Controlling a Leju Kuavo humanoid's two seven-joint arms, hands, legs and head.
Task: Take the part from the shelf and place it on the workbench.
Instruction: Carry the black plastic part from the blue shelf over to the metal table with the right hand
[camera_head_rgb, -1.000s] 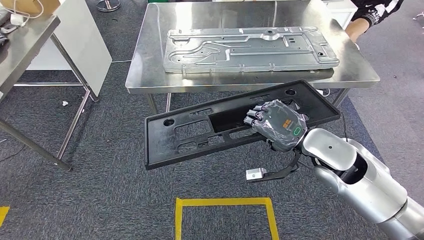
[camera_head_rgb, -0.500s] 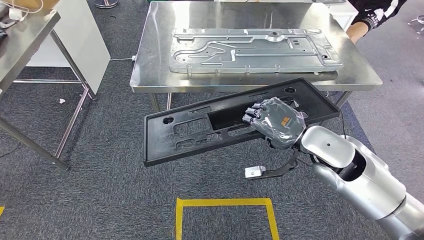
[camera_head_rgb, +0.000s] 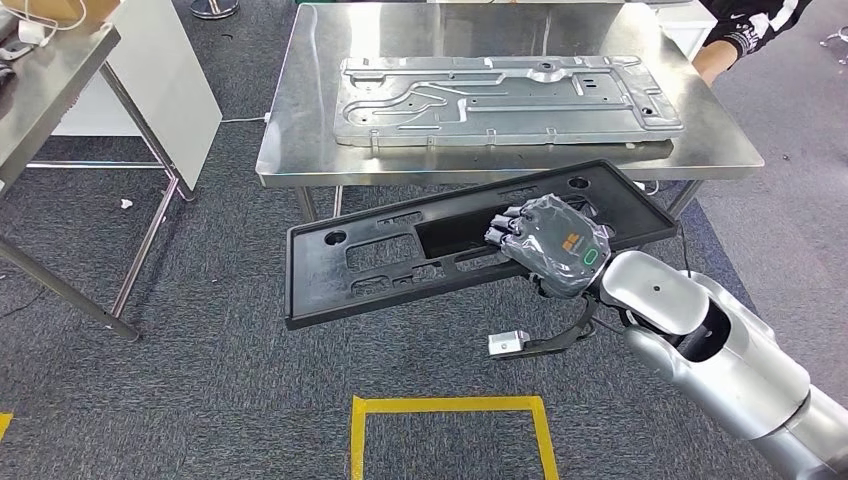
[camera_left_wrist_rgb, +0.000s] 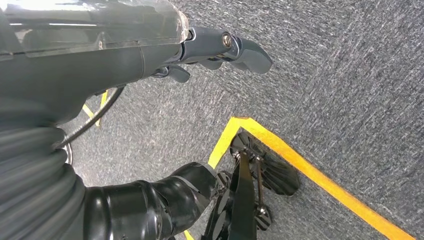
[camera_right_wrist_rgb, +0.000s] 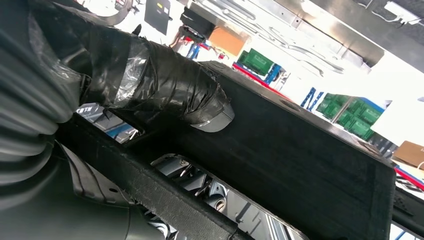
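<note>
The part is a long black plastic panel (camera_head_rgb: 380, 265) with several cut-outs. It hangs tilted in the air just in front of the steel workbench (camera_head_rgb: 300, 150), its right end nearest the bench edge. My right hand (camera_head_rgb: 550, 245) grips it right of its middle, fingers reaching through a cut-out. In the right wrist view the taped thumb (camera_right_wrist_rgb: 165, 85) presses on the panel's dark underside (camera_right_wrist_rgb: 310, 150). My left hand (camera_left_wrist_rgb: 150, 50) hangs over the grey carpet with nothing in it, fingers loosely extended.
A large stamped metal plate (camera_head_rgb: 500, 95) covers most of the workbench top. A person's hand (camera_head_rgb: 715, 55) is at the bench's far right corner. A second steel table (camera_head_rgb: 40, 90) and a white panel (camera_head_rgb: 170, 80) stand to the left. Yellow tape (camera_head_rgb: 450, 405) marks the floor.
The whole picture has shifted slightly, so the camera moved. My right hand keeps its grip on the black panel, which stays just in front of the bench.
</note>
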